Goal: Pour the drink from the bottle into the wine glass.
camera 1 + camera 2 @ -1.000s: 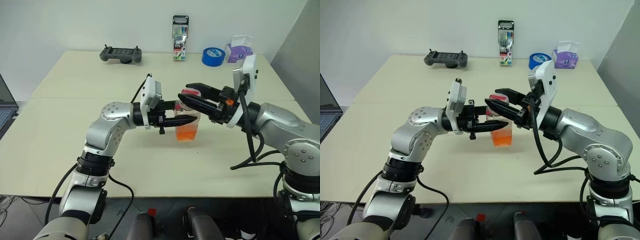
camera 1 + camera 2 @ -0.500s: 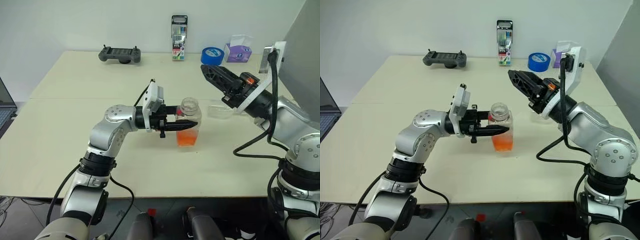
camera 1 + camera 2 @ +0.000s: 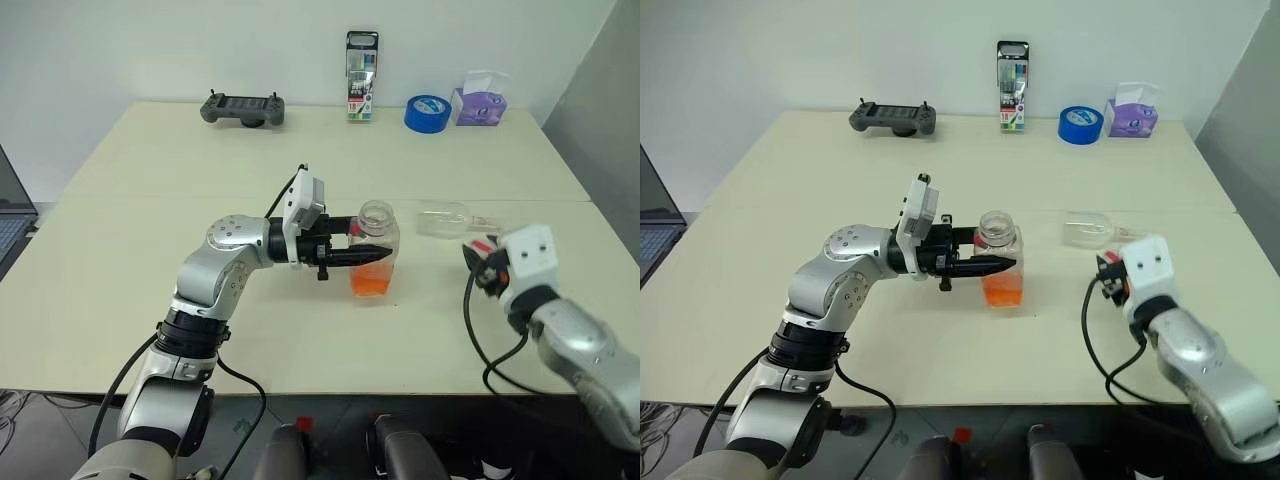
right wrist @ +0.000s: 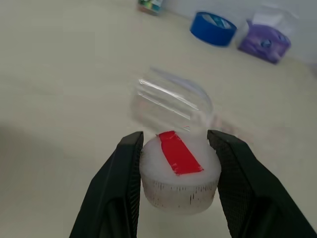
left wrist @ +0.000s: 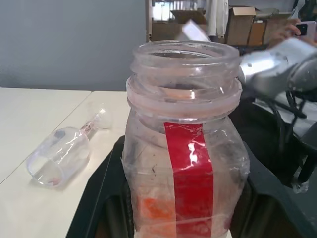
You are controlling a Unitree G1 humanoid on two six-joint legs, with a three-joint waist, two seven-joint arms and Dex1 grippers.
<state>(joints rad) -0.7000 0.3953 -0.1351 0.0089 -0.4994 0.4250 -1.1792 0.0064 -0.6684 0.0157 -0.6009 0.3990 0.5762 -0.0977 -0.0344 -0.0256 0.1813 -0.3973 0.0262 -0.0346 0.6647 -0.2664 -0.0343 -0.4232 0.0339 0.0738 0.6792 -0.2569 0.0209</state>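
The left gripper [image 3: 372, 253] is clamping the uncapped bottle [image 3: 376, 247], upright mid-counter [image 3: 140, 250], while the right gripper [image 4: 174, 171] is gripping the cap [image 4: 179, 174] near the right edge. The wine glass [image 3: 447, 219] is lying toppled just beyond; next, judging so, shedding the cap and righting it before pouring

A pale cream table [image 3: 130, 270] stood against a plain white wall [image 3: 150, 50]; a grey panel [image 3: 605, 110] rose at far right.

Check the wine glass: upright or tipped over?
Tipped over. The wine glass lies on its side on the table, right of the bottle.
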